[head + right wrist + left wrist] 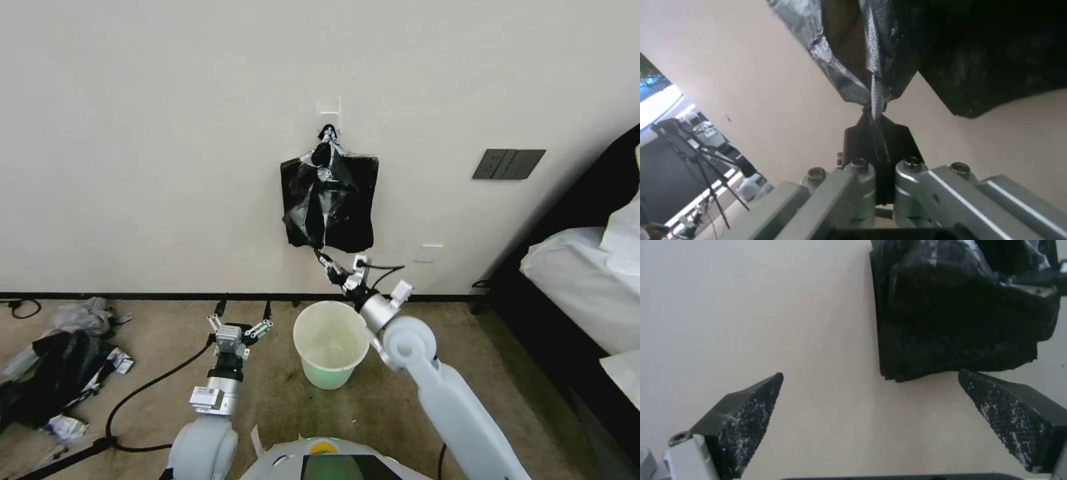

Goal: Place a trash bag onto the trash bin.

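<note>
Wall (167,133): right gripper (325,259) pinching trash bag (313,200) corner.

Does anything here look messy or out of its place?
Yes. A messy heap of black and grey plastic litter lies on the carpet at the robot's left, by the wall. Black cables trail loose across the floor beside the open left gripper.
</note>
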{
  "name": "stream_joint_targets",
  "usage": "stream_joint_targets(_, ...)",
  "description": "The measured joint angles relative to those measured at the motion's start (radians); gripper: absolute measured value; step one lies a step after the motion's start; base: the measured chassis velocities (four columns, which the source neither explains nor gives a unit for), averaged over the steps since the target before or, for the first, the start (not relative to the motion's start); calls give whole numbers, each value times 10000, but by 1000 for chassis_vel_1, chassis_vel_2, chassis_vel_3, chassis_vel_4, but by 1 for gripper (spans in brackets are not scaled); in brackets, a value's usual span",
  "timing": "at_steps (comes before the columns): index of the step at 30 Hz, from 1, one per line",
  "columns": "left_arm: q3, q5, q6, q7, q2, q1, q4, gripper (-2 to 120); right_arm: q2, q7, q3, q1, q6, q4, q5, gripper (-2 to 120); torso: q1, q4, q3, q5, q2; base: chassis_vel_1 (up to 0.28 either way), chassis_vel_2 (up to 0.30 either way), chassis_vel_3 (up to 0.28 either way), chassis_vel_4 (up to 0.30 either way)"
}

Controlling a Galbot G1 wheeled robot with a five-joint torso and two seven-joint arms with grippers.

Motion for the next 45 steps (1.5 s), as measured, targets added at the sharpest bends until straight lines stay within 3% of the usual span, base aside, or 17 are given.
stream_joint_targets(12, 88, 5, 3, 4, 53, 4, -58, 100, -215, -268, -99, -1534, 273, 722, -1037, 0, 0, 0, 0, 0, 0, 0, 0, 0, 0)
stream_joint_targets(33, 262, 25, 37, 5, 142, -88, -120, 100, -276, -376, -187, -2296, 587, 900, -1739, 0, 0, 0, 0, 0, 0, 0, 0, 0, 0)
stream_joint_targets(40, 675, -581, 859, -5, 1030, -831, -612, 100, 39, -119, -29, -1372, 644, 606, -1762, 0, 0, 2, 1, -1, 0, 0, 0, 0, 0)
stream_joint_targets(45, 1285, -1932, 1847, -158, 2475, -2110, -1082, 100, 361, 58, 138, -852, 681, 319, -1910, 0, 1, 2, 1, -2, 0, 0, 0, 0, 0)
